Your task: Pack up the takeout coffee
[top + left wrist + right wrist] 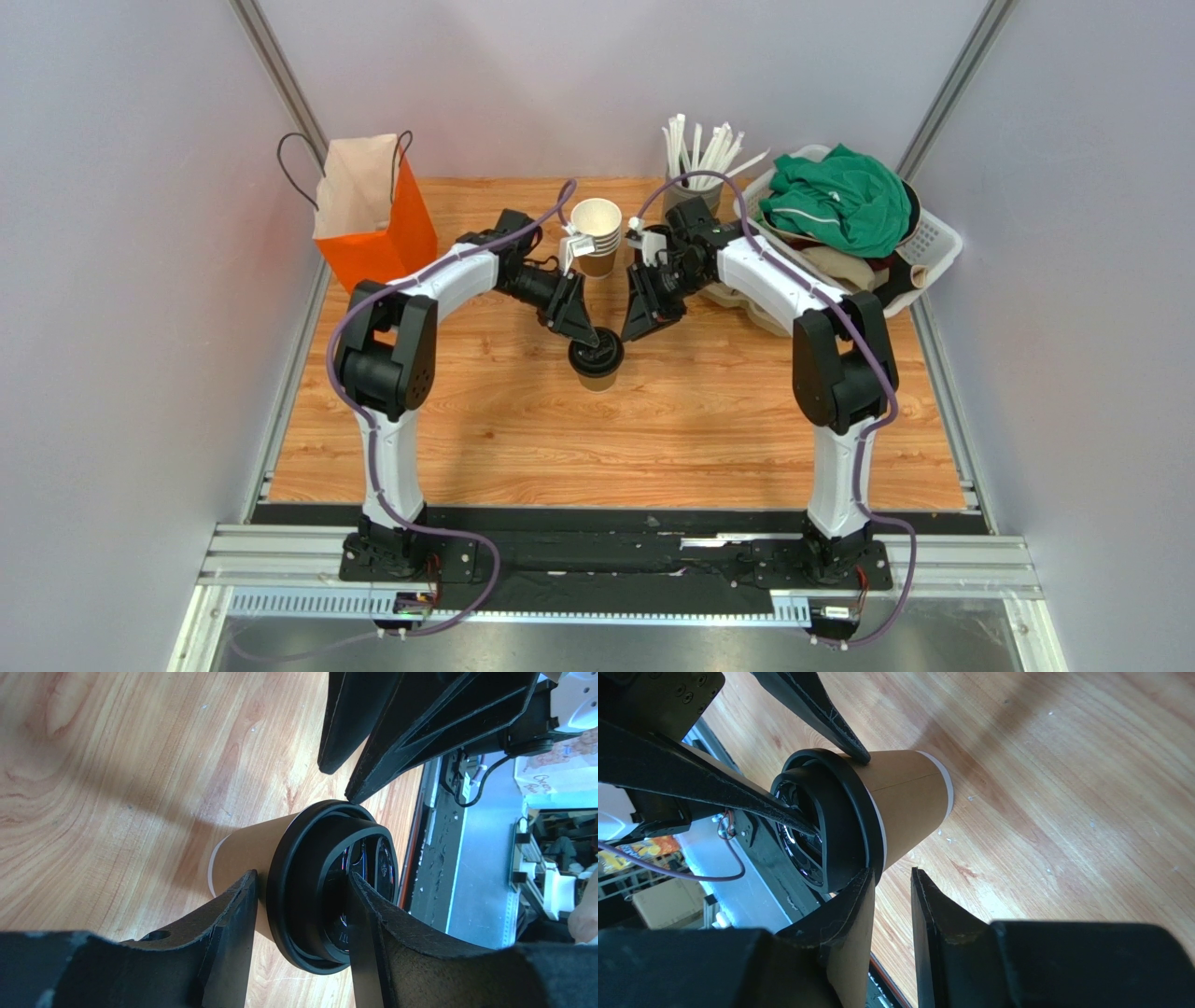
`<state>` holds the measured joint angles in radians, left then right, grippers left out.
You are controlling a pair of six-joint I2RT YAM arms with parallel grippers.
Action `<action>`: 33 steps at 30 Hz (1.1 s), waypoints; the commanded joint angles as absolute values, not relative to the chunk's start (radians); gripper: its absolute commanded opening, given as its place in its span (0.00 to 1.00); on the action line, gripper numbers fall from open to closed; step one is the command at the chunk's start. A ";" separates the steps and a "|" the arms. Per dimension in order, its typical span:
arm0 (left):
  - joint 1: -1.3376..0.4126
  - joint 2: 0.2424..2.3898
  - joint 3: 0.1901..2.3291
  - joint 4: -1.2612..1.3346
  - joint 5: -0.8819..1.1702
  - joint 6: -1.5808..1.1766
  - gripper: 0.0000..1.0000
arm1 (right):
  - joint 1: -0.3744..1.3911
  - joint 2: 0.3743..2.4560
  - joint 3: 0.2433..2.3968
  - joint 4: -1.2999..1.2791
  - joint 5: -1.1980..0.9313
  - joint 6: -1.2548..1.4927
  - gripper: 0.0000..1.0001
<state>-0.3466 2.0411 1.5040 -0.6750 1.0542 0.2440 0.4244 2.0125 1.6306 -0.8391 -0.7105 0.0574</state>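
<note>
The takeout coffee (596, 361), a tan paper cup with a black lid, stands on the wooden table (491, 420) at mid-table. My left gripper (592, 343) straddles its lid rim. In the left wrist view (302, 876), one finger lies against the cup wall (246, 854) under the rim and the other lies across the lid top (316, 903). My right gripper (634, 329) is just right of the cup. In the right wrist view (893, 873) its jaws are nearly together with nothing between them, and one finger touches the lid rim of the cup (906, 805).
An orange paper bag (376, 224) stands open at the back left. A stack of lidless cups (596, 231) is behind the grippers. A holder of white sticks (701, 154) and a white basket (940, 245) with green cloth are at the back right.
</note>
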 commanded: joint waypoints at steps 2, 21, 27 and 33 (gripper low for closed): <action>-0.364 2.036 1.471 -0.655 0.904 0.287 0.50 | 0.423 2.045 1.660 -0.802 -0.820 0.072 0.29; -0.403 2.040 1.477 -0.655 0.821 0.276 0.50 | 0.414 2.102 1.586 -0.721 -0.844 0.133 0.25; -0.413 2.045 1.479 -0.658 0.807 0.278 0.49 | 0.416 2.118 1.575 -0.715 -0.691 0.158 0.24; -0.414 2.048 1.483 -0.661 0.807 0.278 0.49 | 0.425 2.128 1.572 -0.730 -0.563 0.156 0.24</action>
